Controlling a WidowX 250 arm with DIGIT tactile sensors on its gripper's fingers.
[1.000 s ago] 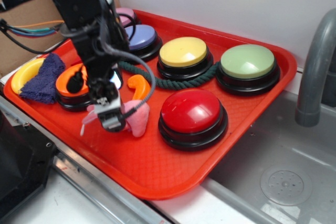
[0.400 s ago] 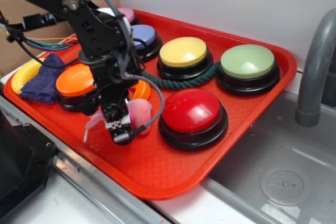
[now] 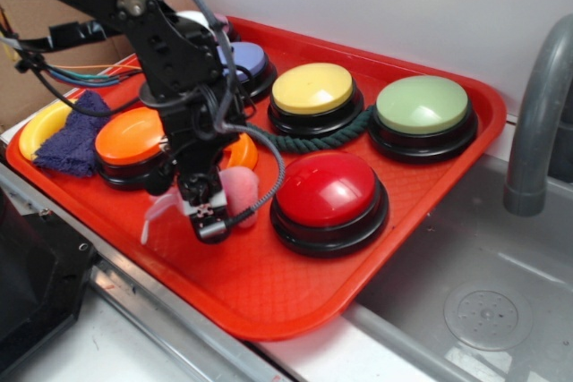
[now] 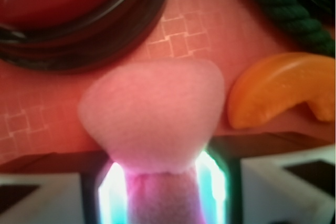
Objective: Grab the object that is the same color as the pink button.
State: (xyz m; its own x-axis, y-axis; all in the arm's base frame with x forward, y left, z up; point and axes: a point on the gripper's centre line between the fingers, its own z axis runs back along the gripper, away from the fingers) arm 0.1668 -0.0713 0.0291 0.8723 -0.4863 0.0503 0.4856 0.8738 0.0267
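Your tool (image 3: 208, 214) pinches the pink plush toy (image 4: 152, 114) by its narrow part, red button (image 4: 68, 9) at 11 o'clock.

Kitchen-style sink (image 3: 483, 292) and faucet (image 3: 537, 123).

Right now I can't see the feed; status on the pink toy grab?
Gripper shut on pink toy. Toy low over the tray, beside the red button. Orange piece close by, not blocking.

On the tray (image 3: 295, 301), the plush toy (image 3: 240, 187) is held in the gripper between two buttons (image 3: 329, 194), a curved piece (image 4: 278, 90) just behind.
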